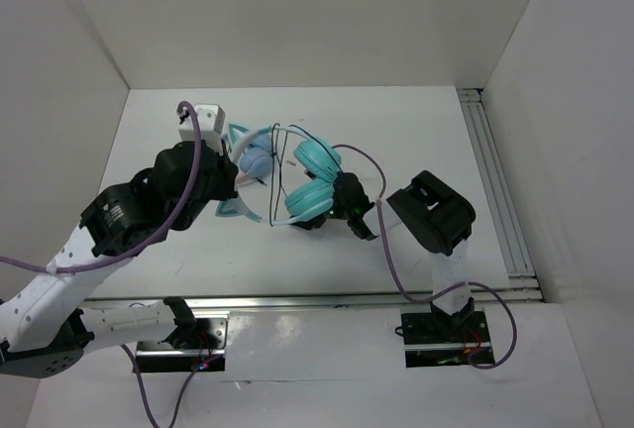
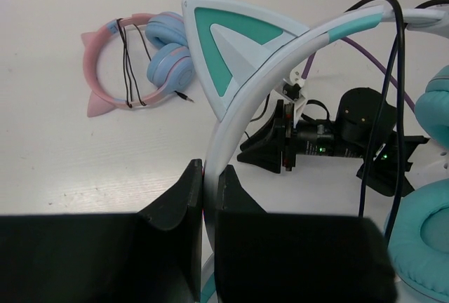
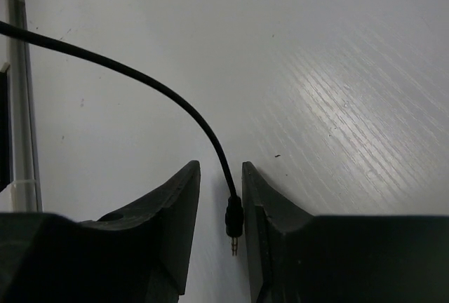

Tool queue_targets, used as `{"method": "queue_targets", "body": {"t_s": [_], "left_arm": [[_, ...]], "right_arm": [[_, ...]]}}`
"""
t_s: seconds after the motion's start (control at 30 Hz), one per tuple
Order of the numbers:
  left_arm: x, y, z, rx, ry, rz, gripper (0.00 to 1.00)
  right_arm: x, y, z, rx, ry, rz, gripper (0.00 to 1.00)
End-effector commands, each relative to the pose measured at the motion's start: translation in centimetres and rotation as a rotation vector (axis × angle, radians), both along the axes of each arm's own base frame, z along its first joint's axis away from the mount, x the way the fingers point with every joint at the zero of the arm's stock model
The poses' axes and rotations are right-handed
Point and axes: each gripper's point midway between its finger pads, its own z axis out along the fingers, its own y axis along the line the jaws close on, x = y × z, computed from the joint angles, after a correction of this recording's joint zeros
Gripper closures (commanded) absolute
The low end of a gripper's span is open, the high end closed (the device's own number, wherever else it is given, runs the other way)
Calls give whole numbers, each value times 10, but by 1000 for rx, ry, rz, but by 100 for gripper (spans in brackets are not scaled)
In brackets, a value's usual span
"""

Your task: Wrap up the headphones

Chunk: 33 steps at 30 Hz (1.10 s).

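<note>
- Top view: the teal-cupped plastic headphones (image 1: 317, 160) with a white-and-teal band are held up mid-way across the white table (image 1: 416, 131), between the two arms. The left gripper (image 1: 226, 182) has the band side. The right gripper (image 1: 355, 208) is well below the cups, near the table top. The thin black cable (image 1: 280, 165) loops across the band, so we judge the wrapping partly done.
- Left wrist view: the left gripper's jaws are clamped on the white-and-teal headband (image 2: 228, 138) below its cat ear (image 2: 228, 40). We presume this steadies the frame as a spool. The cable hangs over the band. A second pair, the pink-banded headphones (image 2: 133, 61) with light-blue cups, lies well apart with its own cord wound round it.
- Right wrist view: the black jack plug (image 3: 234, 220) sits between the right gripper's jaws. They stand apart with a gap on one side, so the plug is loose, not pinched. We judge this tail end remains to be tucked.
</note>
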Motion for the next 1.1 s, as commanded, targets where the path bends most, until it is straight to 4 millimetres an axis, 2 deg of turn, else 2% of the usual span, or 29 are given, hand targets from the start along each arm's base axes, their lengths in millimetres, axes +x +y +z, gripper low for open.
{"method": "queue_targets", "body": {"t_s": [0.0,0.1,0.17,0.2,0.27,0.37,0.43,0.47,0.5,0.57,0.6,0.63,0.7,0.73,0.77,0.8,0.83,0.9,0.93,1.0,1.03,1.07], "left_arm": [[5,-5,30,-123,-83,14,100],[6,-4,32,-128,-93,23,100],[7,-5,29,-121,-87,23,100],[7,-5,29,-121,-87,23,100],[7,-5,25,-114,-82,23,100],[8,-2,26,-118,-87,46,100],[11,6,27,-146,-92,116,100],[14,12,21,-128,-80,159,100],[19,17,20,-125,-86,204,100],[32,26,10,-101,-65,276,100],[38,31,7,-94,-61,312,100],[44,35,3,-79,-51,338,100],[64,44,-10,-66,-25,398,100],[74,42,-14,-78,-17,404,100],[83,54,-19,-70,-11,453,100],[96,53,-31,-50,23,474,100],[103,55,-37,-45,36,496,100],[114,61,-48,-22,58,553,100],[121,64,-62,20,89,578,100],[128,75,-77,49,121,615,100],[128,77,-89,67,149,618,100],[130,78,-98,75,174,616,100]], "right_arm": [[-7,-11,-14,-67,30,-8,61],[-7,-11,-14,-67,30,-8,64],[-10,-12,-15,-63,31,1,84],[-10,-12,-15,-63,31,1,100],[-12,-13,-20,-74,46,1,100],[-8,-12,-14,-70,32,-9,100],[-8,-15,-12,-80,46,-32,100],[-6,-20,-13,-94,49,-70,100],[-7,-26,-4,-93,33,-92,100],[-18,-26,2,-130,18,-136,100],[-24,-28,18,-123,-12,-152,100],[-32,-30,18,-156,-15,-157,100],[-45,-26,38,-160,-64,-177,100],[-55,-28,36,-187,-54,-170,100],[-60,-27,40,-190,-62,-166,100],[-70,-22,44,-193,-64,-158,100],[-77,-18,57,-171,-80,-141,100],[-94,-15,61,-189,-88,-118,100],[-98,-14,76,-175,-111,-127,100],[-110,-17,82,-228,-134,-130,100],[-106,-18,104,-205,-172,-177,100],[-109,-23,107,-237,-182,-180,100]]}}
